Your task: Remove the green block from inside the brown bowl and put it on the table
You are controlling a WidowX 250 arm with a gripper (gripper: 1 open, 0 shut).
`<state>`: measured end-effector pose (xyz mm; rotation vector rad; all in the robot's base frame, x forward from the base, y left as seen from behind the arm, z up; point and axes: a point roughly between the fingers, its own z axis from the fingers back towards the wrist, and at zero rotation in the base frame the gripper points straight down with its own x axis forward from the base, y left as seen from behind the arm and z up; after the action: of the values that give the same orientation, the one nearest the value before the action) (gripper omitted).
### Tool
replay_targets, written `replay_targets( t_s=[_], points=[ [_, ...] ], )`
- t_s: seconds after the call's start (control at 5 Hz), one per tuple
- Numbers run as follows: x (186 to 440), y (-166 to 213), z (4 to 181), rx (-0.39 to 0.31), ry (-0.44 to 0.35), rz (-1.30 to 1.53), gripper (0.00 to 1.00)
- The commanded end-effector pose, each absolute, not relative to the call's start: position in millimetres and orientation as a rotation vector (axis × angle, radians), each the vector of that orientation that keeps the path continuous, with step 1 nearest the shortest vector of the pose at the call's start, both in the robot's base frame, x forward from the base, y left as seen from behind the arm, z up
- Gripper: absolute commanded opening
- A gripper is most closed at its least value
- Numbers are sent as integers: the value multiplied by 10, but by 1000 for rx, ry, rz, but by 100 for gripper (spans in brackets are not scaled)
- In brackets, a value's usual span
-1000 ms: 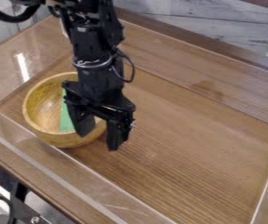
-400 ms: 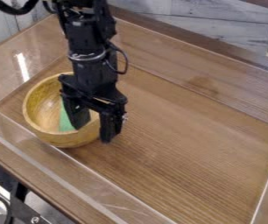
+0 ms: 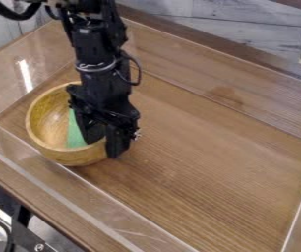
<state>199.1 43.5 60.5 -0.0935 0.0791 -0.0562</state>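
Clear acrylic walls (image 3: pixel 61 202) edge the table (image 3: pixel 219 148); the brown bowl (image 3: pixel 41 123) sits at 9 o'clock, green block (image 3: pixel 75 136) leaning inside against its right wall. The black arm drops vertically, gripper (image 3: pixel 107 138) straddling the bowl's right rim; grip state cannot be told. Open tabletop from 2 to 5 o'clock.

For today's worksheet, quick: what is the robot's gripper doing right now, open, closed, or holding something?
Gripper: fingers partly closed, low over the brown bowl by the green block; whether they grip the block cannot be told.
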Motion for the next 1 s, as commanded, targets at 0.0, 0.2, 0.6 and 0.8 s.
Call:
replay_targets(
  t_s=[0.0,0.2,0.6,0.8],
  points=[
    [2015,354,550,-89,55,-77,0],
    [2008,261,453,-90,51,-89,0],
    [2083,312,560,-92,50,-167,0],
    [2108,346,513,-95,45,-131,0]
  ],
)
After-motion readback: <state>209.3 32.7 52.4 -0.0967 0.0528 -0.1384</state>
